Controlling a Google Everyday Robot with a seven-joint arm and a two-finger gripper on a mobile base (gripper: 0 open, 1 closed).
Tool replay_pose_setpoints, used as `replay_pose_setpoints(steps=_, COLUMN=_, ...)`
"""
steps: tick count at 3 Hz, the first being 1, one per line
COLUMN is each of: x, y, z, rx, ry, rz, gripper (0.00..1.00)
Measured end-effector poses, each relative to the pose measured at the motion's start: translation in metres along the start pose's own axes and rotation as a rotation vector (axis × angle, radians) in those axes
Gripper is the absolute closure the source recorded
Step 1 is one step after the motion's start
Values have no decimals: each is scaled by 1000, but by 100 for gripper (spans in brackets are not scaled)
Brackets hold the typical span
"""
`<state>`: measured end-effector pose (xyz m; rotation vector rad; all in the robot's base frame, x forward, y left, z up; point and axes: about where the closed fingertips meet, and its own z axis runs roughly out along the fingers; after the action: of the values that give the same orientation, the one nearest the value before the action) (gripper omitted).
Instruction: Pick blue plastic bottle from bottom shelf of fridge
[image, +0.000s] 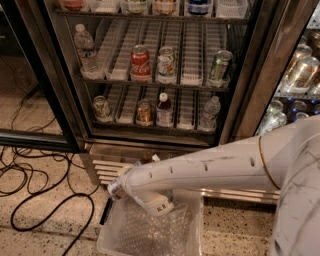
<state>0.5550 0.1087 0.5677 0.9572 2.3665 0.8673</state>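
Black loops of cable (70, 196) at far left, sprawled over speckled floor. Next along, the fridge (67, 95), door swung wide. On the bottom shelf (185, 107), reading across: a can (101, 107), a copper-toned can (144, 112), a white-capped bottle with dark red shoulders (163, 111), then a clear water bottle (210, 114), all upright in their lanes. No brown-shouldered bottle among them. Lower down, before the louvred grille (102, 169) and over a clear plastic bin (150, 235) on the floor, what looks to be the blue plastic bottle (115, 189): pale label end poking out lower left of the arm's tip, brown shoulder and white cap peeping above it. Long axis therefore slanted, base low and left, cap high and right, crossing behind the wrist. Right at that same spot, the tool (121, 184), buried behind its own wrist housing, but pinching the bottle, as nothing else seems to hold it up. Stretching rightward from there, the white arm (210, 167). Probably little left to do, judging by the bottle hanging off the shelf and outside the cabinet; coming move likely turns on keeping that slanted bottle from slipping base-first toward the bin.
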Motion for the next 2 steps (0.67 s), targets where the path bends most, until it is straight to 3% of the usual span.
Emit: replay_pose_setpoints(steps=2, x=62, y=-22, z=-14, rx=16, ry=203, rz=171, gripper=100)
